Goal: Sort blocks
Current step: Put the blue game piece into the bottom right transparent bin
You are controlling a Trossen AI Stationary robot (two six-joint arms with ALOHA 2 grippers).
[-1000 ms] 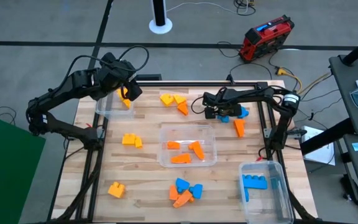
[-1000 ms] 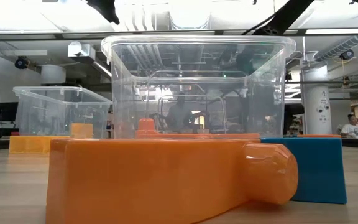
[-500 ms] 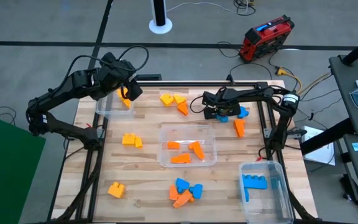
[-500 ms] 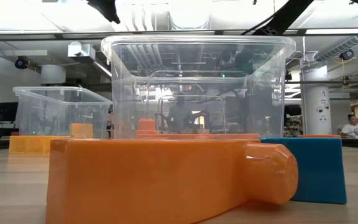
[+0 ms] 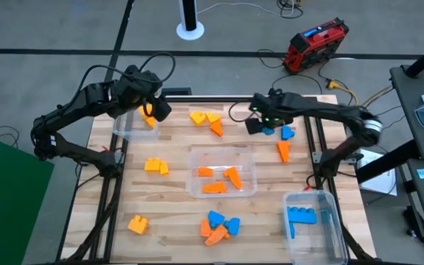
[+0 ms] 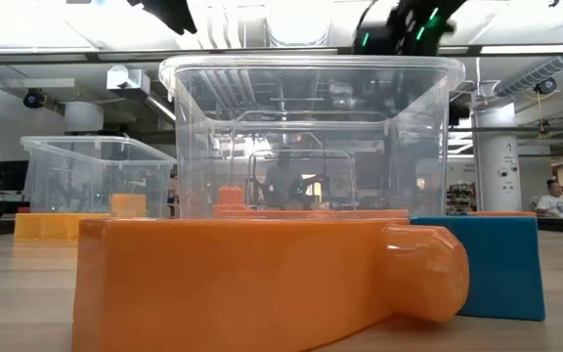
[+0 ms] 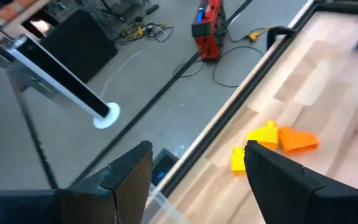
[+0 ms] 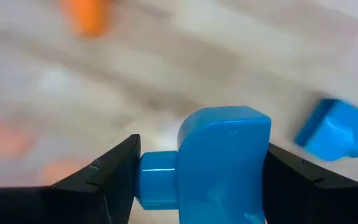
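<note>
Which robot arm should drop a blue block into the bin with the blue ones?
Probably the right arm. Its right gripper is shut on a blue block, and the blue bin sits on its side. The left gripper is open, over the far-left bin.

I found the table [image 5: 175, 191] crowded through the middle: a clear centre bin [image 5: 223, 171] sat there, with a mixed blue and orange cluster [image 5: 218, 226] just in front of it. The far edge was blocked by a yellow and orange group [image 5: 206, 120], and a second clear bin [image 5: 133, 121] filled the far-left corner under the left gripper [image 5: 155, 109]. The right gripper [image 5: 258, 124] occupied the far right, beside a blue block [image 5: 288, 133] and an orange wedge [image 5: 283, 151]. A third bin [image 5: 312, 221] closed off the near-right corner. Bare wood lay open between the yellow pair [image 5: 155, 166] and the lone yellow block [image 5: 138, 224] on the left side.
</note>
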